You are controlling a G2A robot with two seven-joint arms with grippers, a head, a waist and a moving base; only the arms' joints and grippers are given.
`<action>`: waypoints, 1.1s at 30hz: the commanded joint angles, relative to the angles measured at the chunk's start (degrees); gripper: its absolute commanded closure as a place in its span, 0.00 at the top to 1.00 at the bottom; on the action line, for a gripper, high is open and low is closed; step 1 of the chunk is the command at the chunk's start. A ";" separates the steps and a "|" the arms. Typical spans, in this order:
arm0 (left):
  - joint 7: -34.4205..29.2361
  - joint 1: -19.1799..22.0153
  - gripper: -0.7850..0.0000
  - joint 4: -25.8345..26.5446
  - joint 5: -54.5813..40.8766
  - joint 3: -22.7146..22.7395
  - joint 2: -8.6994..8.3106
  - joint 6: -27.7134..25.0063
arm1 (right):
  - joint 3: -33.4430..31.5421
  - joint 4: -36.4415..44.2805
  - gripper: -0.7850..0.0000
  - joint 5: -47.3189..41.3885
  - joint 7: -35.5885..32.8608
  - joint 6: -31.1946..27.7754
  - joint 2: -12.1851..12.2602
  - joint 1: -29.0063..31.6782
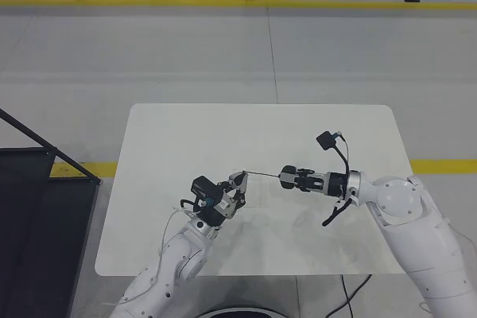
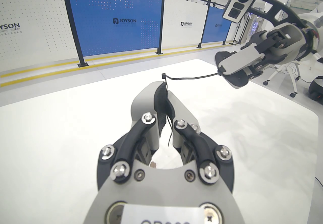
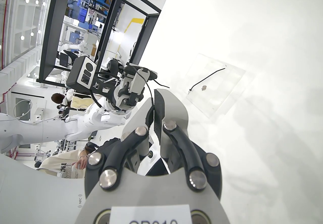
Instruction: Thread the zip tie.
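A thin black zip tie [image 1: 262, 174] stretches between my two grippers above the white table [image 1: 183, 143]. My left gripper [image 2: 164, 86] is shut on it just below its square head [image 2: 163, 75], and a thin end hangs down between the pads. From the head the strap [image 2: 191, 77] runs sideways to my right gripper [image 2: 222, 72], which is shut on its other end. In the right wrist view the right gripper [image 3: 153, 99] pinches the strap [image 3: 149, 90], with the left gripper [image 3: 149, 76] close beyond it. In the top view the left gripper [image 1: 237, 181] and right gripper [image 1: 285, 176] face each other near the table's middle.
A clear flat sheet [image 3: 227, 99] lies on the table with a second black tie [image 3: 207, 80] on it. Black fence frames and a yellow floor line run beyond the table's far edge. The table has rounded corners and bare surface all around the grippers.
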State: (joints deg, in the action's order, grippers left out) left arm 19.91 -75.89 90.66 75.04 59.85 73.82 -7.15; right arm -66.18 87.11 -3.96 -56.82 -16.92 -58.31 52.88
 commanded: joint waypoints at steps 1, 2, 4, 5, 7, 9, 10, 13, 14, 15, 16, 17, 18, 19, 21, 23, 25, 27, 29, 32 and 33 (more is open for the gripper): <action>0.00 0.00 0.00 0.00 0.00 0.00 0.00 0.00 | -0.01 -0.10 0.00 -0.09 0.01 -0.02 0.00 -0.05; 0.00 0.00 0.00 0.00 0.00 0.00 0.00 0.00 | 0.00 -0.13 0.00 -0.18 0.05 -0.03 -0.01 -0.05; 0.00 0.00 0.00 0.00 0.00 0.00 0.00 0.00 | 0.02 -0.16 0.00 -0.19 0.06 -0.05 -0.01 -0.07; 0.00 0.00 0.00 0.00 0.00 0.00 0.00 0.00 | 0.03 -0.19 0.00 -0.17 0.04 -0.01 0.00 -0.08; 0.00 0.00 0.00 0.00 0.00 0.00 0.00 0.00 | 0.07 -0.16 0.00 -0.05 -0.09 0.08 0.01 -0.15; 0.00 0.00 0.00 0.00 0.00 0.00 0.00 0.00 | 0.12 -0.19 0.00 -0.10 -0.26 0.23 0.01 -0.22; 0.00 0.00 0.00 0.00 0.00 0.00 0.00 0.00 | 0.16 -0.17 0.00 -0.03 -0.33 0.25 0.01 -0.27; 0.00 0.00 0.00 0.00 0.00 0.00 0.00 0.00 | 0.24 -0.22 0.00 0.04 -0.40 0.41 0.01 -0.37; 0.00 0.00 0.00 0.00 0.00 0.00 0.00 0.00 | 0.26 -0.21 0.00 0.08 -0.43 0.42 0.01 -0.40; 0.00 0.00 0.00 0.00 0.00 0.00 0.00 0.00 | 0.31 -0.23 0.00 0.15 -0.53 0.45 0.02 -0.42; 0.00 0.00 0.00 0.00 0.00 0.00 0.00 0.00 | 0.34 -0.24 0.00 0.11 -0.62 0.53 0.01 -0.47; 0.00 0.00 0.00 0.00 0.00 0.00 0.00 0.00 | 0.38 -0.23 0.00 0.14 -0.66 0.55 0.01 -0.51; 0.00 0.00 0.00 0.00 0.00 0.00 0.00 0.00 | 0.41 -0.24 0.00 0.20 -0.71 0.55 0.01 -0.56; 0.00 0.00 0.00 0.00 0.00 0.00 0.00 0.00 | 0.44 -0.26 0.00 0.20 -0.71 0.56 0.01 -0.58; 0.00 0.00 0.00 0.00 0.00 0.00 0.00 0.00 | 0.49 -0.30 0.00 0.23 -0.73 0.64 0.01 -0.62; 0.00 0.00 0.00 0.00 0.00 0.00 0.00 0.00 | 0.53 -0.28 0.00 0.24 -0.73 0.74 0.01 -0.66; 0.00 0.00 0.00 0.00 0.00 0.00 0.00 0.00 | 0.57 -0.29 0.00 0.13 -0.82 0.76 0.00 -0.70; 0.00 0.00 0.00 0.00 0.00 0.00 0.00 0.00 | 0.57 -0.33 0.00 0.04 -0.65 0.68 0.00 -0.73; -0.22 -0.12 0.00 0.11 -0.07 0.02 0.01 0.11 | 0.58 -0.34 0.00 0.05 -0.54 0.62 -0.01 -0.69; -0.79 -0.41 0.00 0.59 0.49 0.07 0.06 0.49 | 0.51 -0.37 0.00 -0.08 -0.48 0.62 0.01 -0.65; -0.90 -0.46 0.00 0.66 0.54 0.10 0.08 0.46 | 0.48 -0.33 0.00 -0.13 -0.47 0.54 0.02 -0.64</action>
State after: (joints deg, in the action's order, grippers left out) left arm 19.09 -76.31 91.26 75.52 59.93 73.88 -6.66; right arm -65.67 86.74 -4.06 -57.29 -16.32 -58.30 52.24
